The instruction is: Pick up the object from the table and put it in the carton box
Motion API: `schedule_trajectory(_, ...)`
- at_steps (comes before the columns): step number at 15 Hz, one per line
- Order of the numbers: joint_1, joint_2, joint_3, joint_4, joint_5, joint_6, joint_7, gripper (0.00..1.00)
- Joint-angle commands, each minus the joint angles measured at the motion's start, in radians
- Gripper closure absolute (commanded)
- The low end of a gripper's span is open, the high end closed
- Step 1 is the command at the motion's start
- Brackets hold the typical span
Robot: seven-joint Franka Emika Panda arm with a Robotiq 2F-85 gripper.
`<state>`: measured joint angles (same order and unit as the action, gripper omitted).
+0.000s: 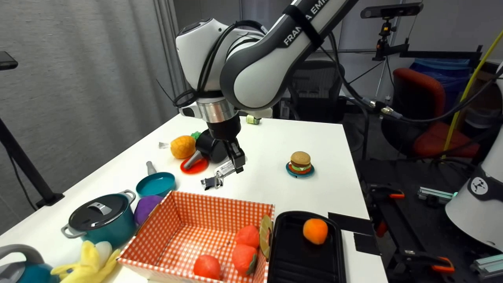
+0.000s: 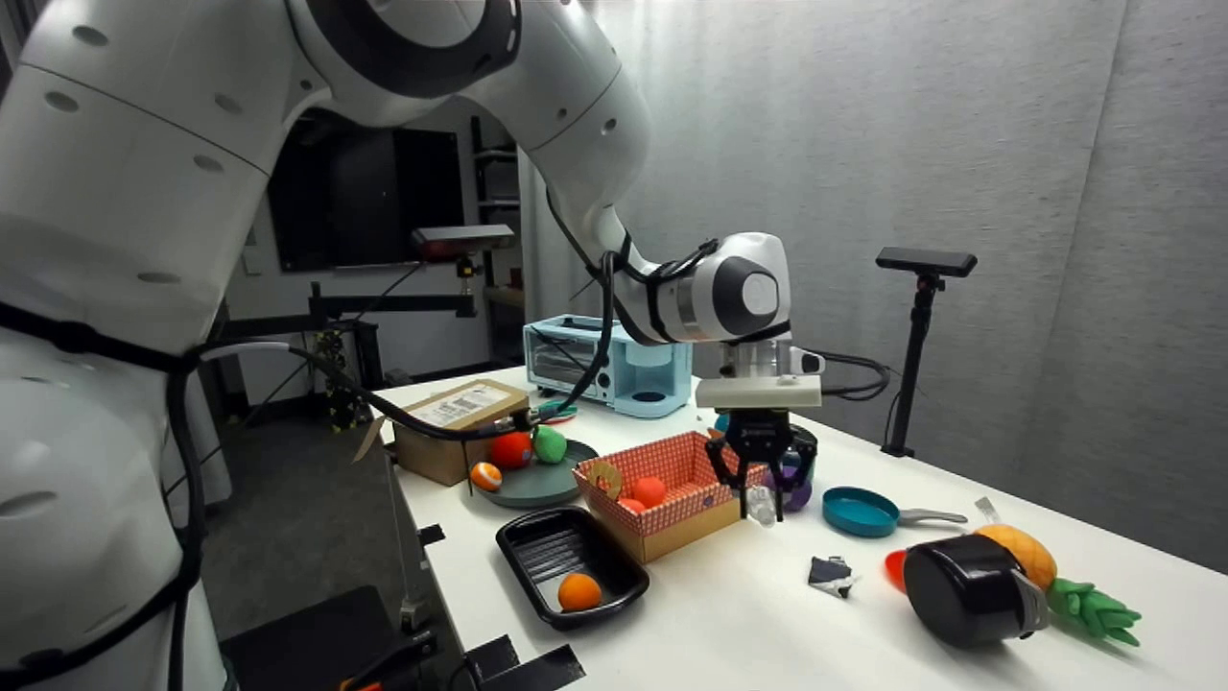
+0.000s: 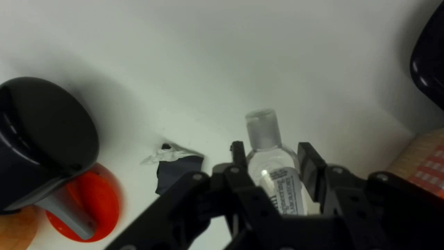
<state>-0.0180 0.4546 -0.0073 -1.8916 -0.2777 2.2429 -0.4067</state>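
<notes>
Teal shows first at the far left from where I stand: a vessel (image 1: 37, 274) with an arched grey handle, partly out of sight, well apart from the red-and-white checkered carton box (image 1: 196, 204). Nearer the box comes a yellow peeled-banana toy (image 1: 84, 264), then a teal cooking pot (image 1: 110, 228) wearing its black lid (image 1: 94, 214). A purple rounded object (image 1: 146, 208) shows just beside the box's left wall, and a teal frying pan (image 1: 156, 184) lies near its far left corner. Beyond the box's far wall I see a toy pineapple (image 1: 183, 147), a red dish (image 1: 200, 166) and a black saucepan (image 1: 209, 147) tipped over, its grey handle across the dish. A small black scrap (image 1: 211, 182) with a crumpled pale piece lies on that same side, nearer the box. Above the white table (image 1: 267, 157) there, the gripper (image 3: 273, 154) has its fingers pinched on a clear bottle (image 3: 277, 173) with a printed label; the bottle hangs tilted, off the table and outside the box. Inside the box, toward its right, sit three red toy fruits (image 1: 244, 257), and a yellowish disc (image 1: 265, 237) leans at the right wall. Past the box's far right corner, a toy hamburger (image 1: 300, 162) rests on a round teal plate (image 1: 311, 171). Just beside the box's right wall, a black tray (image 1: 306, 271) holds a round orange fruit (image 1: 315, 231); dark tape strips (image 1: 351, 225) lie farther right.
</notes>
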Motion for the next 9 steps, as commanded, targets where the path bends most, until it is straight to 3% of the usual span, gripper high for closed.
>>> schedule_trajectory(1,0.051,-0.062,0.019,-0.054,-0.050,0.019,0.068,0.84)
schedule_trajectory(9,0.155,-0.114,0.059,-0.074,-0.121,0.008,0.181,0.84)
